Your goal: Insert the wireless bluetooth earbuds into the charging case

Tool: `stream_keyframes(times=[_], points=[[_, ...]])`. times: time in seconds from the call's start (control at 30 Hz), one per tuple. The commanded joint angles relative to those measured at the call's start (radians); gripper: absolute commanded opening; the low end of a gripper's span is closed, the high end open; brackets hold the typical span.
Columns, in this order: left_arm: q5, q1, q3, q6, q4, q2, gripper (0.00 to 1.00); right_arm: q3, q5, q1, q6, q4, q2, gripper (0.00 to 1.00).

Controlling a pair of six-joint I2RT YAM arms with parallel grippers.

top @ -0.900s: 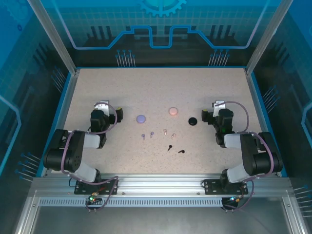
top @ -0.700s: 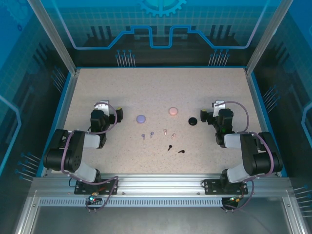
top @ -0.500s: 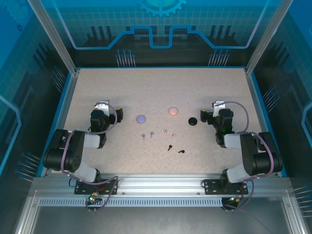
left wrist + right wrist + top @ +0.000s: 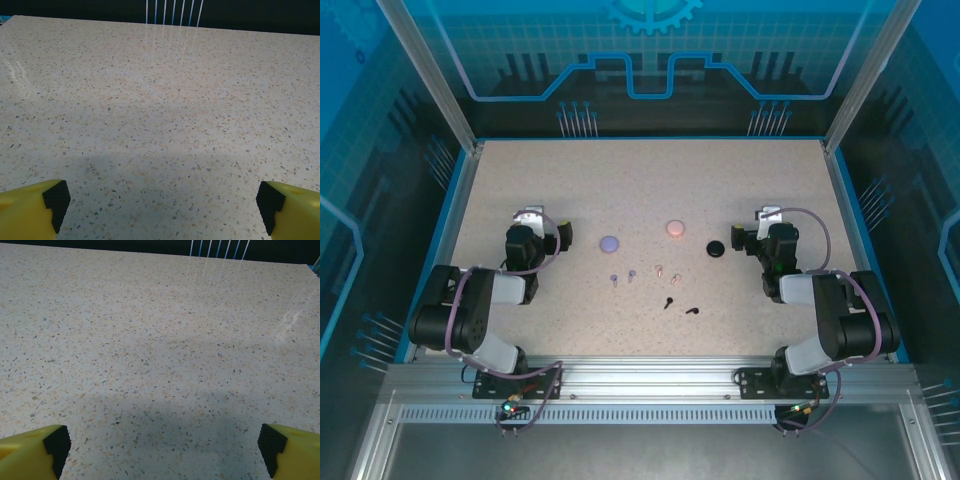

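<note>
The black earbuds (image 4: 692, 310) lie on the worktop (image 4: 520, 180), one seemingly front-back, the other left-right. The lilac earbuds (image 4: 614, 279) and pink earbuds (image 4: 659, 269) are too small to tell. Both arms' jaws stand wide open, empty.

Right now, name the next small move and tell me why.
Probably swing the left gripper toward the lilac earbuds, the pair nearest it. Both it and the right gripper stand open and empty over bare table, and no earbud is picked up yet.

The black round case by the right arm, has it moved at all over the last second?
No. The black case lies just as far from the table's right edge and the pink case as before.
</note>
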Motion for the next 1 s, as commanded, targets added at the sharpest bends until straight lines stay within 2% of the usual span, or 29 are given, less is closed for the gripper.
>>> stream_keyframes(times=[0.0,0.03,0.1,0.17,0.23,0.33,0.43,0.53,0.63,0.77,0.97], points=[[0.027,0.016,0.018,0.016,0.016,0.011,0.99,0.021,0.006,0.011,0.000,0.027,0.009,1.00],[0.014,0.016,0.015,0.016,0.023,0.011,0.99,0.019,-0.012,0.004,0.002,0.029,0.008,1.00],[-0.060,0.013,-0.018,-0.002,0.072,-0.005,0.99,0.011,-0.126,-0.041,0.015,0.034,-0.003,1.00],[-0.074,0.013,-0.048,-0.007,0.074,-0.069,0.99,0.014,-0.149,-0.053,0.016,0.011,-0.025,1.00],[-0.078,0.012,-0.060,-0.006,0.011,-0.166,0.99,0.043,-0.132,-0.048,0.015,-0.086,-0.075,1.00],[-0.153,-0.012,-0.017,-0.041,-0.200,-0.335,0.99,0.213,-0.106,-0.060,0.065,-0.479,-0.168,1.00],[-0.147,-0.023,0.086,-0.172,-0.480,-0.470,0.99,0.351,-0.151,-0.060,0.062,-0.787,-0.204,1.00],[-0.083,-0.025,0.179,-0.315,-0.719,-0.553,0.99,0.470,-0.175,-0.058,0.058,-1.024,-0.201,1.00],[-0.007,-0.025,0.234,-0.448,-0.902,-0.615,0.99,0.571,-0.213,-0.050,-0.017,-1.231,-0.183,1.00],[0.138,-0.024,0.261,-0.488,-1.065,-0.691,0.99,0.658,-0.194,0.009,-0.107,-1.422,-0.176,1.00],[0.180,-0.024,0.260,-0.466,-1.232,-0.813,0.99,0.802,-0.206,0.096,-0.164,-1.610,-0.086,0.99]])
